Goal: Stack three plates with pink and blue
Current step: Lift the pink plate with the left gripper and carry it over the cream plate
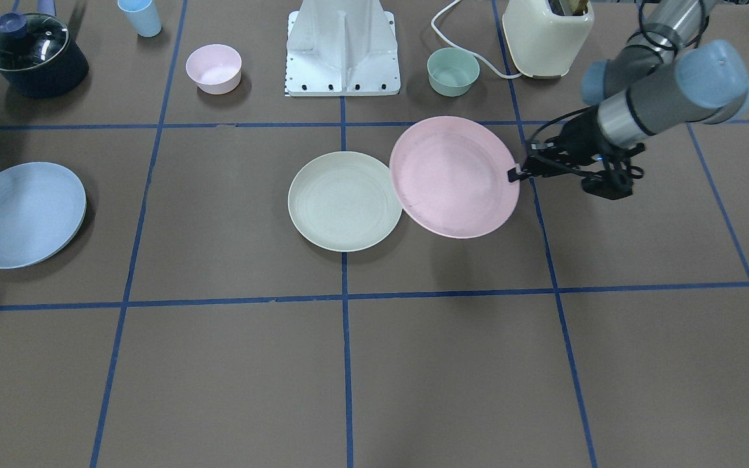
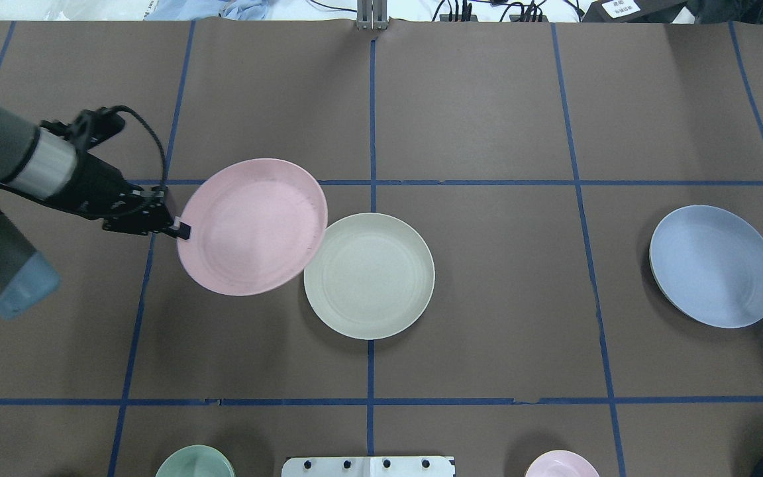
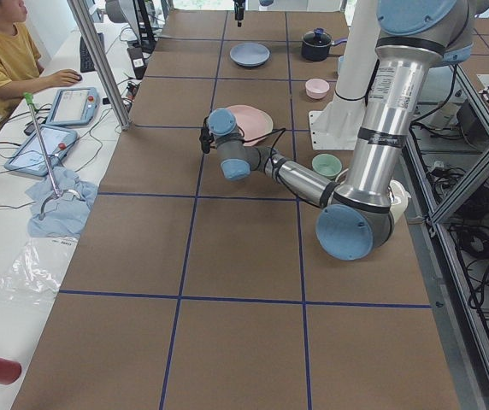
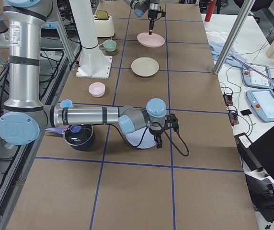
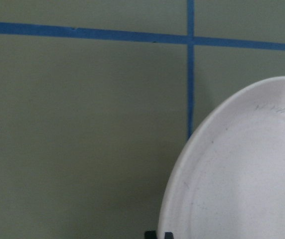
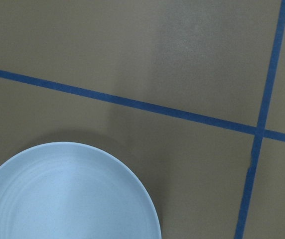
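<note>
A: What has the left gripper (image 2: pixel 181 230) got?

B: It is clamped narrow on the near rim of the pink plate (image 2: pixel 252 225). The plate sticks straight out ahead of the fingers. It is tilted and, going by its shadow, off the table (image 2: pixel 487 318).

A: And the cream plate (image 2: pixel 369 276)?

B: It lies flat, just past the pink plate's far edge. From overhead the two rims overlap there. I can't tell whether they touch.

A: So the step is to set pink on cream?

B: I judge so. The carry is only begun, since most of the pink plate hangs short of the cream one.

A: How do we do it well?

B: Push on in the line the fingers point until the rims line up all round. Hold the far edge high so it clears the cream rim and doesn't shove that plate along. Level out, lower until it seats, and only then spread the fingers. A rim pinch is a thin hold, so go slowly or the plate may swing.

A: The blue plate (image 2: pixel 714 266)?

B: It is well away from the left gripper, across the table. It sits near the right gripper (image 4: pixel 158 140), which hovers well above the table. That one is open, not gripping.
</note>
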`<state>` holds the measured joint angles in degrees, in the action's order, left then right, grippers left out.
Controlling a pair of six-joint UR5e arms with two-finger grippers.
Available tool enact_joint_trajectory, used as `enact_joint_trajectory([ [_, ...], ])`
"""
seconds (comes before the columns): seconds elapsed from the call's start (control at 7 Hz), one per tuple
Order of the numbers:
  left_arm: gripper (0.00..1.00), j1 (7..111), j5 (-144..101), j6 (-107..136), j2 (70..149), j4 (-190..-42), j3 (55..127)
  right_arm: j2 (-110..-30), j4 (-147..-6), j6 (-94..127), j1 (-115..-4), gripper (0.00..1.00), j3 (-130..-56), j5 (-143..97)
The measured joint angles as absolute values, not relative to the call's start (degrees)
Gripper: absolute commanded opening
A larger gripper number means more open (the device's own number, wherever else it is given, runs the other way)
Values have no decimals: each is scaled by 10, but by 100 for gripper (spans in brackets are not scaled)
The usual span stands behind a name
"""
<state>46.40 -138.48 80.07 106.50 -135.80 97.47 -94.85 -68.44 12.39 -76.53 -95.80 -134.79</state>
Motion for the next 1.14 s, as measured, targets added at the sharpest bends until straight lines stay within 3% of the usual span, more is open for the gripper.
enact_joint_trajectory([
  [0.43, 0, 366, -1262, 851, 1134, -1357, 944, -952, -676, 127, -763, 100, -958, -1350],
  [0.86, 0, 346, -1237, 854, 1153, -1357, 923, -953, -676, 127, -763, 100, -958, -1355],
  [1.0, 7, 342, -1235, 854, 1159, -1357, 917, -954, -676, 127, -763, 100, -958, -1356],
  [1.14, 54, 341, -1235, 854, 1163, -1357, 911, -954, -676, 127, -763, 100, -958, -1357],
])
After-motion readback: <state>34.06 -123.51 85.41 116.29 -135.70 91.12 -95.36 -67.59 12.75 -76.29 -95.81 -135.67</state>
